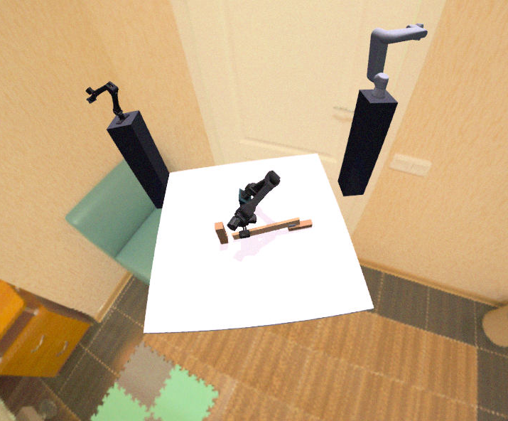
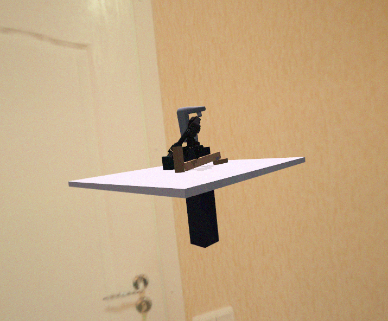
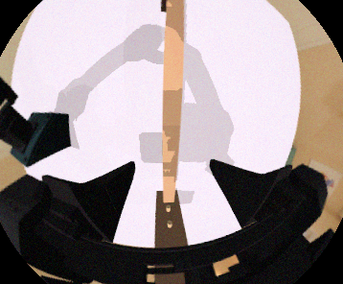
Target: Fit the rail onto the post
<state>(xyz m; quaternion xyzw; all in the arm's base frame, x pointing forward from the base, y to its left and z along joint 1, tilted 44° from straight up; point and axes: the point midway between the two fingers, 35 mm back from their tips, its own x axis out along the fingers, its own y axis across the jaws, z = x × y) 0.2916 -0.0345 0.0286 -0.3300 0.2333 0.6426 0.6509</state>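
The wooden rail [image 1: 272,227] [image 2: 208,160] [image 3: 173,72] slopes down from the footboard block [image 1: 306,225] [image 2: 223,161] to the table. Its near end lies a short gap in front of the upright post [image 1: 221,233] [image 2: 178,159] [image 3: 178,236]. In the wrist view, two pale pegs, the first peg [image 3: 168,208] and the second peg [image 3: 170,224], show on the post beyond the rail's end. The holes are not visible. My gripper [image 1: 244,232] [image 3: 172,164] is open and empty, pointing down over the rail near its post end, with a finger on each side in the wrist view. Its height above the rail is unclear.
The arm's dark teal base [image 3: 52,136] stands on the table [image 1: 254,289] [image 2: 145,179], behind the rail in the top view. Two other arms, a black arm [image 1: 114,97] and a grey arm [image 1: 376,56], stand on dark pedestals beyond the table.
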